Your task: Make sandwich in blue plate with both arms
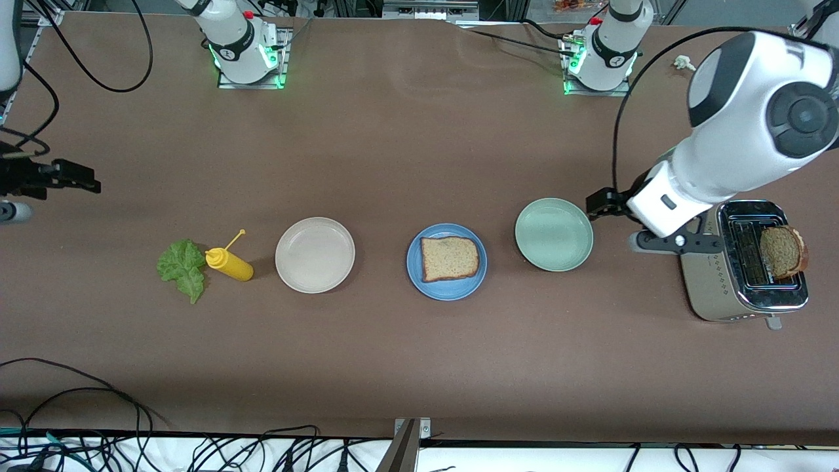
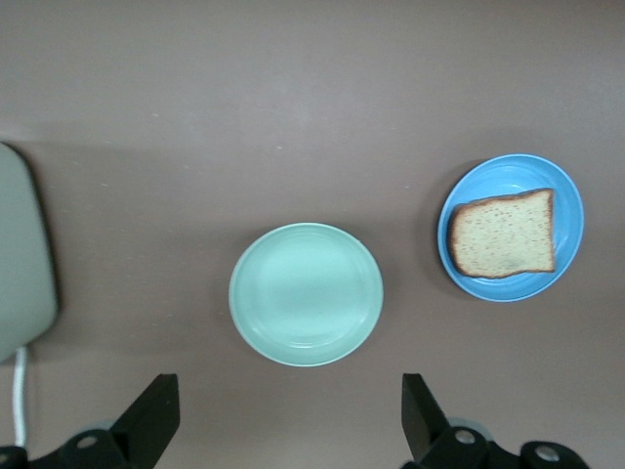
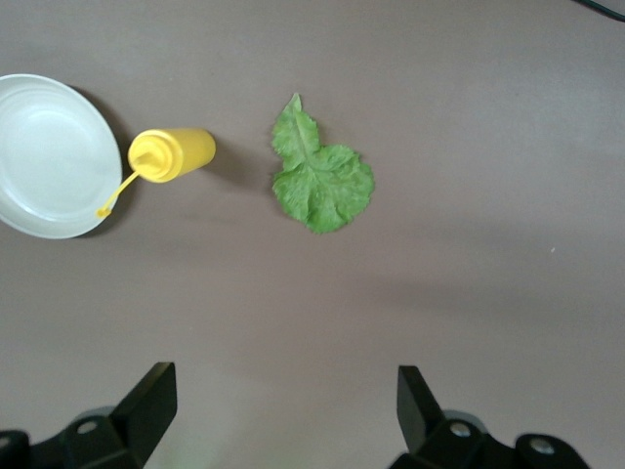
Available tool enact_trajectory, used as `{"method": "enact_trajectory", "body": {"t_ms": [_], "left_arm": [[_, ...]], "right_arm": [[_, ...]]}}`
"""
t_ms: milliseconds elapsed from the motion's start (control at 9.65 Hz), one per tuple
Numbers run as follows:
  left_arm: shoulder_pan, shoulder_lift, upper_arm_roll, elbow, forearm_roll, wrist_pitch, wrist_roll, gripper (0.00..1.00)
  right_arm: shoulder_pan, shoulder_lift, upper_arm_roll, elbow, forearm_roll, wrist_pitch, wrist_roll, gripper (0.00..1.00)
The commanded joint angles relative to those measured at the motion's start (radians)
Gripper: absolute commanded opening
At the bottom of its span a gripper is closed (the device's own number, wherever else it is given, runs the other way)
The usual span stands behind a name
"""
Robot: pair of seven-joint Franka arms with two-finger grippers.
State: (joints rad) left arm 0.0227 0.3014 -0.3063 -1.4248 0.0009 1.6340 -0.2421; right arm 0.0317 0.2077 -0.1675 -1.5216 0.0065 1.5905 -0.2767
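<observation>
The blue plate [image 1: 446, 286] lies mid-table with one slice of brown bread [image 1: 449, 258] flat on it; both also show in the left wrist view, blue plate [image 2: 511, 176] and bread [image 2: 504, 234]. A second slice [image 1: 782, 251] sticks up out of the toaster [image 1: 721, 288] at the left arm's end. The lettuce leaf [image 1: 182, 267] lies on the table toward the right arm's end. My left gripper [image 2: 291, 405] hangs open and holds nothing, over the table beside the pale green plate [image 2: 306, 293]. My right gripper [image 3: 283, 401] is open too, over bare table by the lettuce [image 3: 320, 179].
A yellow squeeze bottle [image 1: 229, 263] lies on its side between the lettuce and a beige plate [image 1: 314, 254]. The pale green plate [image 1: 554, 234] sits between the blue plate and the toaster. Cables run along the table's near edge.
</observation>
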Motion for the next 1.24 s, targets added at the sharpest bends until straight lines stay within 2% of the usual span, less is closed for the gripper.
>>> {"method": "enact_trajectory", "body": {"t_ms": [0,518,726,1140], "left_arm": [[0.01,-0.089,0.048,-0.052,0.022,-0.049,0.063,1.0],[0.008,-0.252,0.157,-0.175,0.022,-0.063,0.216,1.0],[0.006,-0.289,0.209,-0.215,0.022,-0.063,0.282,1.0],[0.006,-0.346,0.268,-0.284,0.022,-0.057,0.346,1.0]], "right_arm": [[-0.013,0.074,-0.001,0.011,0.02,0.064,-0.019,1.0],[-0.022,0.2,-0.001,0.018,0.067,0.178,-0.032,1.0],[-0.036,0.255,0.0,0.017,0.072,0.236,-0.033,1.0],[-0.035,0.393,0.008,0.018,0.145,0.385,-0.033,1.0]]}}
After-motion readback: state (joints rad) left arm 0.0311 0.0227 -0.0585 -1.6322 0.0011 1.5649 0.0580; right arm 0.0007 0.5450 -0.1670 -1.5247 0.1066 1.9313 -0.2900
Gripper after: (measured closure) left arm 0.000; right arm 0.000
